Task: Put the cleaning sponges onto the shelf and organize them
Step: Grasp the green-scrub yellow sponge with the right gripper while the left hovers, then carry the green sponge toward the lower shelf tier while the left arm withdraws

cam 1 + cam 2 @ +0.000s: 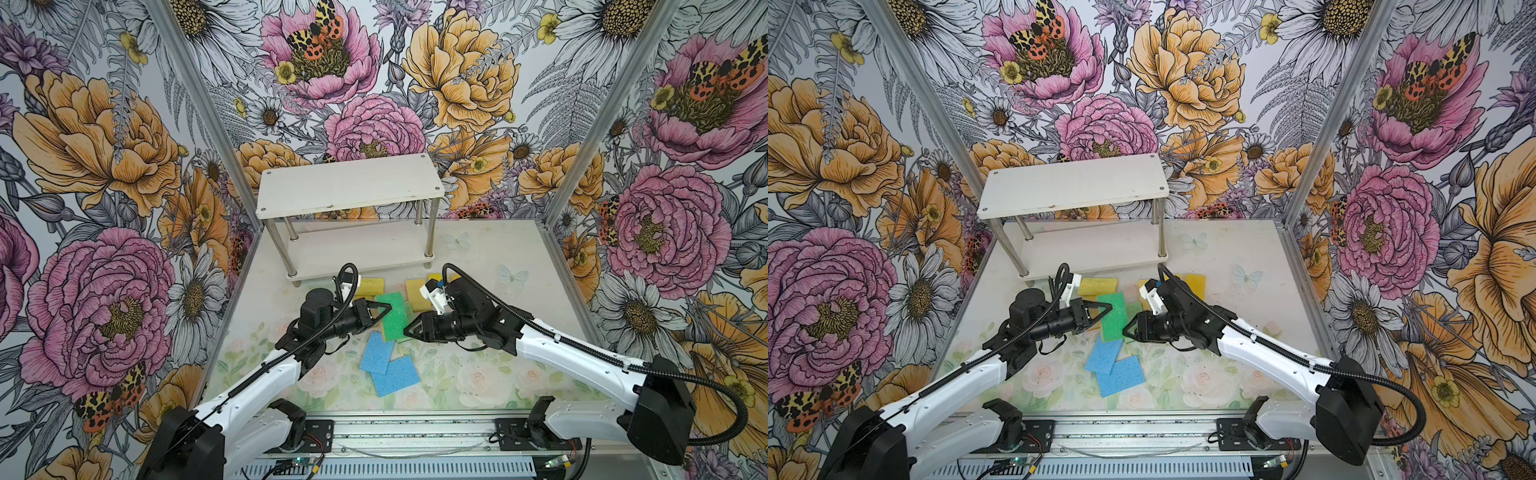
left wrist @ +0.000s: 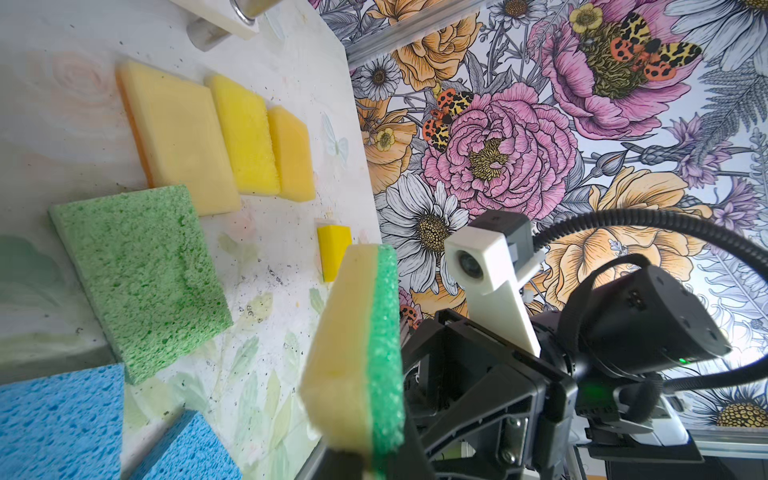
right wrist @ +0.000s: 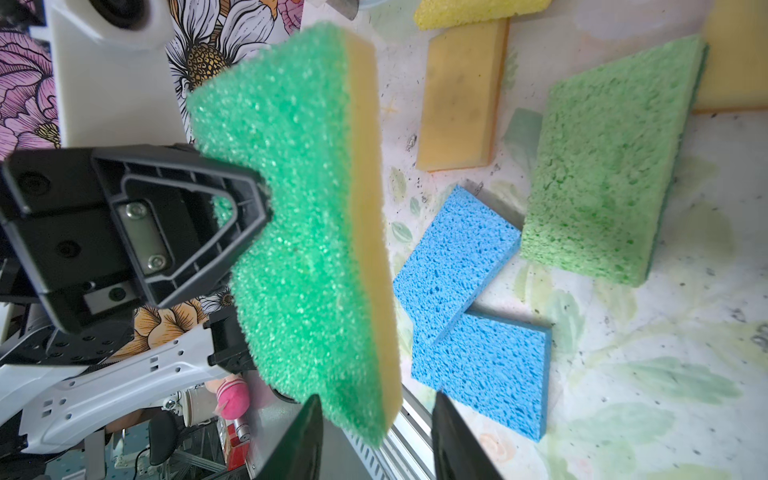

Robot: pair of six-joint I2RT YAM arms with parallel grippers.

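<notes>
Two-arm cell, sponge-shelving task, opening stage. Held on edge above the tabletop (image 1: pixel 478 365), clear of the pile: a scrub sponge (image 3: pixel 299 216), yellow foam with a green scouring face. Clamped on one end of it, the jaws of the left gripper (image 1: pixel 384 309), denting the green face. Facing it tip to tip, the right gripper (image 1: pixel 409 328), jaws apart on either side of the sponge's other end, not squeezing it as far as the right wrist view shows. Judged a hand-to-hand transfer, the grip resting with the left arm.

No sponge on the white two-tier shelf (image 1: pixel 349 187): upper and lower boards both bare in both top views. Lying flat on the tabletop in front of it: a light green sponge (image 2: pixel 141 274), two overlapping blue sponges (image 1: pixel 395 378) nearer the arm bases, and yellow and tan sponges (image 2: pixel 178 137) nearest the shelf.

Progress: none placed; every sponge left to carry over and line up, probably beginning with the one in hand.
</notes>
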